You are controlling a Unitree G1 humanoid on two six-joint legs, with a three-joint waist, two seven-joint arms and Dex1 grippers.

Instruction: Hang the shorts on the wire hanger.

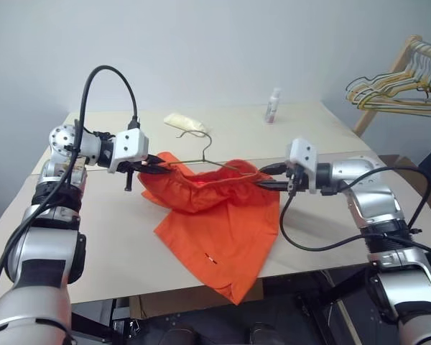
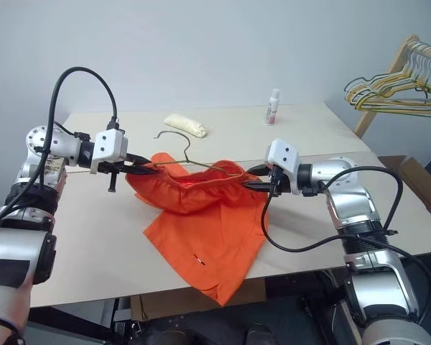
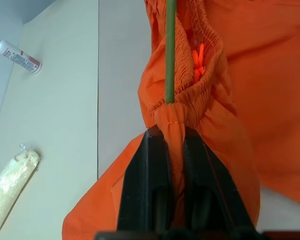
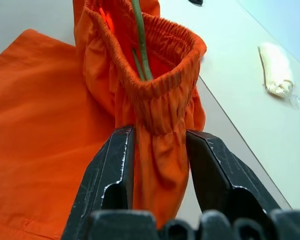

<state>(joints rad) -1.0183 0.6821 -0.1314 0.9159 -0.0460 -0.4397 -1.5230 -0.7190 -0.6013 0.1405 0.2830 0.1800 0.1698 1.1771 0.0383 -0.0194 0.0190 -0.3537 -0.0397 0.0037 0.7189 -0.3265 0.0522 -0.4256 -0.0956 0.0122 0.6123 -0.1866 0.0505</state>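
**Shorts stretched between both grippers, hanger wire already inside the waistband**

The left gripper [image 1: 149, 167] sits at about nine o'clock of the shorts [image 1: 219, 230], its jaws pinched together on a bunched fold of the elastic waistband; the left wrist view shows cloth squeezed tight between them. The wire hanger [image 1: 214, 162] runs through the open waistband, with its hook rising toward twelve o'clock. The shorts are held up at the waist above the tabletop [image 1: 115, 251], while their legs drape down toward six o'clock and over the near edge. The right gripper [image 1: 271, 184], at about three o'clock, has its jaws parted around the other end of the waistband; whether they press the fabric I cannot tell.

The fabric looks light, soft and limp, so it should sag wherever it is unsupported; the gathered elastic hem seems the firmest place to grip. The thin wire is probably stiff but springy, and may slide inside the cloth.

A pale wrapped bundle [image 1: 185, 123] and a small bottle [image 1: 273, 106] stand well apart at twelve to one o'clock. There is open tabletop at left.
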